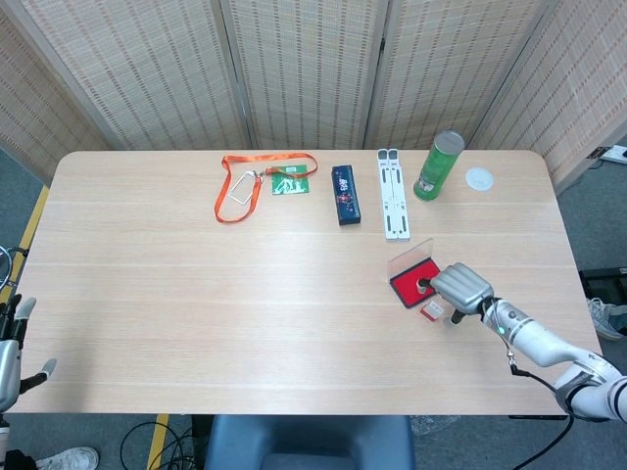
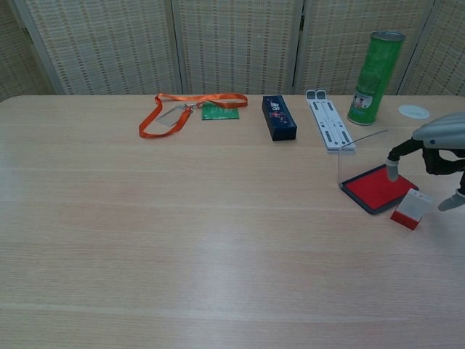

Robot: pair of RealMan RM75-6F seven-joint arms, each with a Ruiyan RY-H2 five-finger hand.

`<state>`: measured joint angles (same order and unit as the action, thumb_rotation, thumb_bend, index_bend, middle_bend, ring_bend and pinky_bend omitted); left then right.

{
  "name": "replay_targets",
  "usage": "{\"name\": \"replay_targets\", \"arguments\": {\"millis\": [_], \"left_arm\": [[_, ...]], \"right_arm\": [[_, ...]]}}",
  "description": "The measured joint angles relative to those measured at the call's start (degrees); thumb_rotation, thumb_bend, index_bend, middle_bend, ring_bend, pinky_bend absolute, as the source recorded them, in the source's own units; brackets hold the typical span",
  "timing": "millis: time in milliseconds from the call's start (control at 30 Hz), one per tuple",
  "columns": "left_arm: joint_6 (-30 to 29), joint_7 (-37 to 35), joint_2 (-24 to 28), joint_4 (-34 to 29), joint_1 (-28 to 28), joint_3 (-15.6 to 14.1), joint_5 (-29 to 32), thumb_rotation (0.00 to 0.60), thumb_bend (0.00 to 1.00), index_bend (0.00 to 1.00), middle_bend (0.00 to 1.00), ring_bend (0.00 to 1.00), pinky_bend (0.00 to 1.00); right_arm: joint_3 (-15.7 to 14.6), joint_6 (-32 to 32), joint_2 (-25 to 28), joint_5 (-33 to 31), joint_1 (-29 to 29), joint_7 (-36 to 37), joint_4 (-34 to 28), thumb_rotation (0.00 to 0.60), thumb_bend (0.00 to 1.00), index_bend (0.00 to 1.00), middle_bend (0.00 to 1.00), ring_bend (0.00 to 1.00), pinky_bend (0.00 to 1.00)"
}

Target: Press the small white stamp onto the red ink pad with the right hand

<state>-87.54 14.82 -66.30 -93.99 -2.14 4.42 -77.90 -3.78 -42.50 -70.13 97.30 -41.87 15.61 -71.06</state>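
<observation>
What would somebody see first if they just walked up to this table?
Probably the bright red ink pad near the table's right edge, lid up, with the robot's right hand hovering over it. A little white stamp stands just beside the pad, not picked up. Farther back, a tall green can stands out too.

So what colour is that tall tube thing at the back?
The tall tube is green with a silver rim, clearest in the chest view.
</observation>
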Motion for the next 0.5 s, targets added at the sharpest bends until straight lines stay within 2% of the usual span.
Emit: {"name": "replay_targets", "arguments": {"millis": [167,500], "left_arm": [[0.2,1.9,-0.9,0.0,0.0,0.2,1.4,0.600,0.23,0.00,0.06,0.07,0.26],[0.6,5.2,-2.5,0.1,-0.1,0.5,3.6,0.600,0.23,0.00,0.06,0.07,0.26]], "right_arm": [[-2.1,-4.4,-1.3,3.7,-0.4,2.6,4.1,0.600,0.13,0.31,1.00,0.77,0.44],[-5.6,-7.8,-3.9,7.4,-2.2,9.8,9.9,0.600,0.14,0.34,1.00,0.77,0.44]]}}
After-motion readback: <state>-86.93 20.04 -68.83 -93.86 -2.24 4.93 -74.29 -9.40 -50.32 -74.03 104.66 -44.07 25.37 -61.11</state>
